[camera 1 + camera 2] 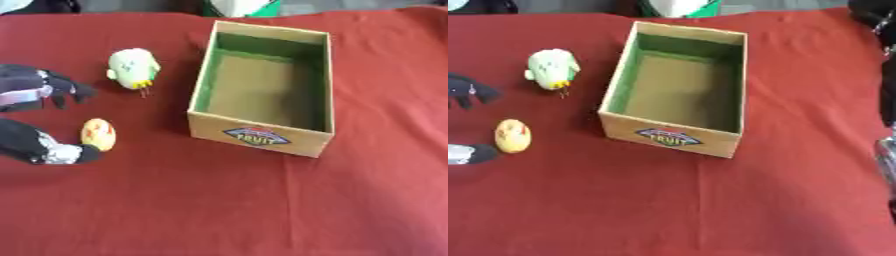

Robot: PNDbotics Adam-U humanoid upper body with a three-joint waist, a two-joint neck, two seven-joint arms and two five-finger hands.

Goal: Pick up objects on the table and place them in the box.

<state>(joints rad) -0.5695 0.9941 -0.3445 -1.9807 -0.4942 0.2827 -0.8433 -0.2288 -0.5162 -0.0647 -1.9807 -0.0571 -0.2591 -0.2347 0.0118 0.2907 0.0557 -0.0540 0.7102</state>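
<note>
Left hand (39,120) was spread wide near the yellow egg toy (98,134), not yet grasping; egg (round) could roll off before fingers closed.

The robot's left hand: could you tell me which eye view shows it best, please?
The left eye view: the left hand shows with its dark fingers spread near the yellow egg. The right eye view crops it to fingertips at the edge.
</note>
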